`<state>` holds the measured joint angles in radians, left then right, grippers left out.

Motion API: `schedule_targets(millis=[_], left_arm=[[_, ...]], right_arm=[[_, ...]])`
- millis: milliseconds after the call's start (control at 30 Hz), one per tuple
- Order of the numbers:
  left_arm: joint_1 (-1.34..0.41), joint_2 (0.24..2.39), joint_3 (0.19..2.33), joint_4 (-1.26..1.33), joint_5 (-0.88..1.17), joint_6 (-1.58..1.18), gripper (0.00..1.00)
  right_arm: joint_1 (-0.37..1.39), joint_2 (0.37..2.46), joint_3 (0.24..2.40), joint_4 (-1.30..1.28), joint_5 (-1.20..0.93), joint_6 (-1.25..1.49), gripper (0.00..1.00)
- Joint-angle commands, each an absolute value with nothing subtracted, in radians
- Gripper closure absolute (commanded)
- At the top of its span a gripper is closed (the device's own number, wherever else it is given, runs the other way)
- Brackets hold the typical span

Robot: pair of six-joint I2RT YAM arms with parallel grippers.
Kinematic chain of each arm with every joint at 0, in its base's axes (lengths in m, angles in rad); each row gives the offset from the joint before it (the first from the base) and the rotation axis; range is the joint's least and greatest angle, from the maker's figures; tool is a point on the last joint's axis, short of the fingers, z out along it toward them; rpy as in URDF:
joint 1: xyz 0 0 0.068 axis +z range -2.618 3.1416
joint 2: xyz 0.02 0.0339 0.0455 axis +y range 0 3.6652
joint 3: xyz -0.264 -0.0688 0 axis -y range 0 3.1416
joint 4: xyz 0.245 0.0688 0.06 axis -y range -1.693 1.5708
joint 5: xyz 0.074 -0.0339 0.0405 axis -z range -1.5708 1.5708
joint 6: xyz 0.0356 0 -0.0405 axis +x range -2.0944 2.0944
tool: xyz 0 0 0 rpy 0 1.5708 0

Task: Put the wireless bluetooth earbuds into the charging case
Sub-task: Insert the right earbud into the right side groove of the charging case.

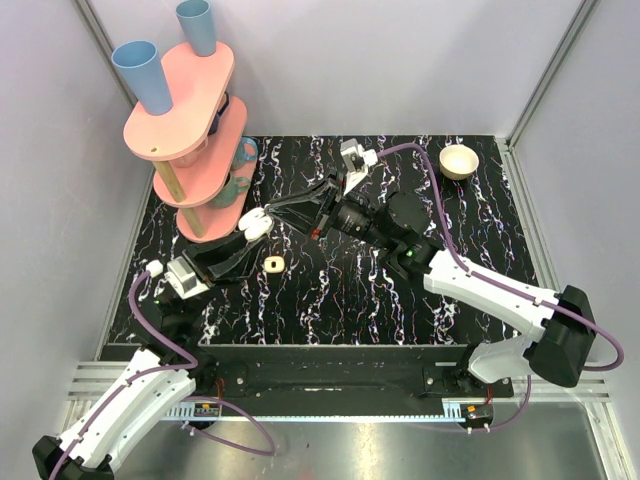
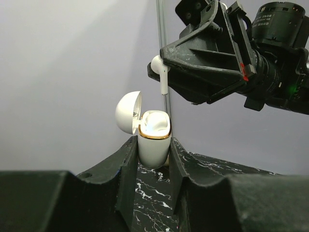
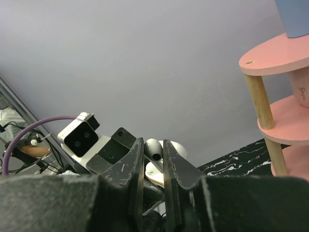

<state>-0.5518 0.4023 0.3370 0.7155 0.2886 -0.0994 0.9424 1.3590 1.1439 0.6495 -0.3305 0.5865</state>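
My left gripper (image 2: 152, 147) is shut on the white charging case (image 2: 154, 142) and holds it upright, its lid (image 2: 127, 112) hinged open to the left. A white rounded piece (image 2: 155, 122) sits in the case's gold-rimmed opening; it looks like one earbud. My right gripper (image 3: 153, 146) is shut on the other white earbud (image 3: 153, 149), which hangs stem down (image 2: 160, 71) just above and slightly right of the open case. In the top view the two grippers meet at the case (image 1: 254, 222), the left gripper (image 1: 248, 232) from the left and the right gripper (image 1: 274, 212) from the right.
A pink tiered stand (image 1: 190, 120) with blue cups (image 1: 140, 75) stands close behind and left of the case. A small cream rounded-square piece (image 1: 273, 263) lies on the black marbled table (image 1: 330, 290). A cream bowl (image 1: 459, 161) sits at the back right.
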Motion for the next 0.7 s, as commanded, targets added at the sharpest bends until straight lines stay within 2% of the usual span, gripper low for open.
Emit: schedule_targets(millis=[0,667], left_arm=[[-0.552,0.414,0.339,0.805,0.314,-0.11,1.0],[-0.552,0.39,0.342,0.811,0.33,-0.123,1.0]], right_arm=[[0.946,1.371,1.169,0.699,-0.368,0.603,0.87],[0.946,1.408,1.192,0.66,-0.377,0.549,0.87]])
